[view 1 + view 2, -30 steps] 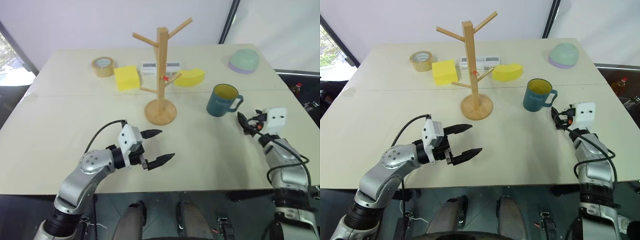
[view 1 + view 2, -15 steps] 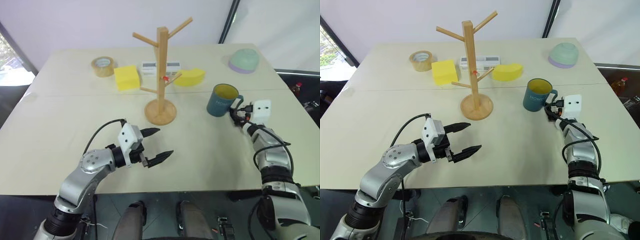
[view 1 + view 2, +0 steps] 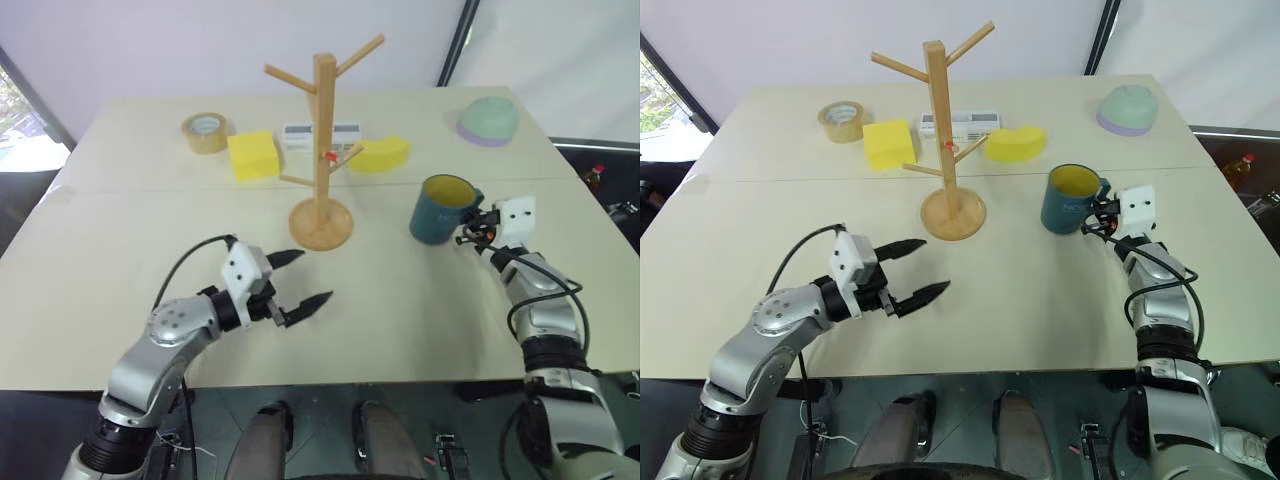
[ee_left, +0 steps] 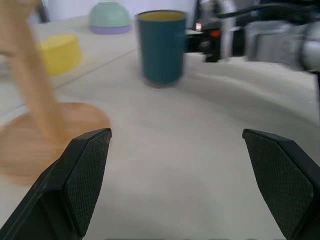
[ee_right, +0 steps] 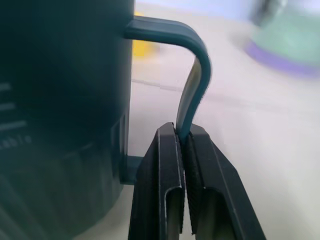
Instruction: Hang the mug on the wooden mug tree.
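Right gripper [image 5: 184,150] clamped on the handle of the mug [image 3: 441,210]; mug upright on the table [image 3: 120,250], to the right of the wooden mug tree [image 3: 322,150], whose pegs stand above the rim; carry must go left and up. Left gripper [image 3: 295,280] jaws apart, nearer the tree base. Versus a second ago: right jaws have closed on the handle; mug shifted slightly left.

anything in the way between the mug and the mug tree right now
Nothing visible does. The mug, pinched by its handle in the right gripper, sits to the right of the wooden mug tree with bare table between them. The left gripper is nearer the robot, off that line.
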Tool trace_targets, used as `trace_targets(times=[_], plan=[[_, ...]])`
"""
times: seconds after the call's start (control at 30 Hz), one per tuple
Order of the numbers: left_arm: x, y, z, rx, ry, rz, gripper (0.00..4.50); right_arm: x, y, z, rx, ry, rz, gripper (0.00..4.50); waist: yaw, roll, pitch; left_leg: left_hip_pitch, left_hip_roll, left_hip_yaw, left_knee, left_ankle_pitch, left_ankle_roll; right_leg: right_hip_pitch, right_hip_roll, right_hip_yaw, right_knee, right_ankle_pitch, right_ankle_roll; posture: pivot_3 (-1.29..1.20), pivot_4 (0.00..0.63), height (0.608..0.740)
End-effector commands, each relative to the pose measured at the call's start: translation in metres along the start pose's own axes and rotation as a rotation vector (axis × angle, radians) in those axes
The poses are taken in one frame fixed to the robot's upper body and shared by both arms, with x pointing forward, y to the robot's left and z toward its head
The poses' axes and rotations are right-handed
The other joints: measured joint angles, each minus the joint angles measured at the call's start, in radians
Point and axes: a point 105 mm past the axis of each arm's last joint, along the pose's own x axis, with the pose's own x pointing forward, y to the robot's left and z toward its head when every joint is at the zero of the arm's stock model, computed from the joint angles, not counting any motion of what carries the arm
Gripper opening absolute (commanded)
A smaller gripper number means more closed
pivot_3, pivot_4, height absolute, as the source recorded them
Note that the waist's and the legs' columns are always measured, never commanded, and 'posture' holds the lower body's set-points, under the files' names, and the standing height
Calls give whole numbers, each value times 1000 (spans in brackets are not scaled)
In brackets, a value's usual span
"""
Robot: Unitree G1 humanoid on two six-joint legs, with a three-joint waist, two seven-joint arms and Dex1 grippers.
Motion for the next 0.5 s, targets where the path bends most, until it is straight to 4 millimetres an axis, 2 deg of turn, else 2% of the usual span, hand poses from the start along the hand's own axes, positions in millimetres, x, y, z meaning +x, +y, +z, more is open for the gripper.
trace_targets(times=[0.03, 0.1, 0.2, 0.33, 0.4, 0.5], plan=[[-20, 31, 20, 67, -48, 99, 4500, -3, 32, 92, -268, -177, 206, 12, -1, 0, 0, 0, 0, 0, 0, 0, 0, 0, 0, 0, 1, 0, 0, 0, 150, 740], [-29, 42, 20, 99, -22, 121, 4500, -8, 51, 129, -374, -181, 313, 12, 0, 0, 0, 0, 1, -1, 0, 0, 0, -1, 1, -1, 1, 0, 0, 0, 150, 740], [-34, 51, 17, 126, 2, 131, 4500, -8, 65, 160, -502, -146, 391, 12, 5, 0, 0, 0, 1, -1, -1, 0, 0, 0, 1, -1, 0, -2, -3, 0, 150, 740], [-32, 51, 19, 128, -13, 135, 4500, -4, 75, 169, -634, -80, 419, 12, 15, -4, -1, -3, 1, -2, 0, 0, -1, 0, -2, -2, -3, -2, -3, 0, 150, 740], [-30, 50, 19, 125, -23, 137, 4500, 0, 77, 175, -634, -70, 413, 12, 13, -4, -1, -9, -1, -1, 0, 2, -5, -5, -7, -2, -4, -1, -2, 0, 150, 740], [-29, 49, 19, 121, -28, 140, 4500, 2, 81, 174, -646, -39, 428, 12, 8, -5, -1, -20, -4, -1, 0, 7, -12, -16, -9, 0, -4, 6, 10, 0, 150, 740]])
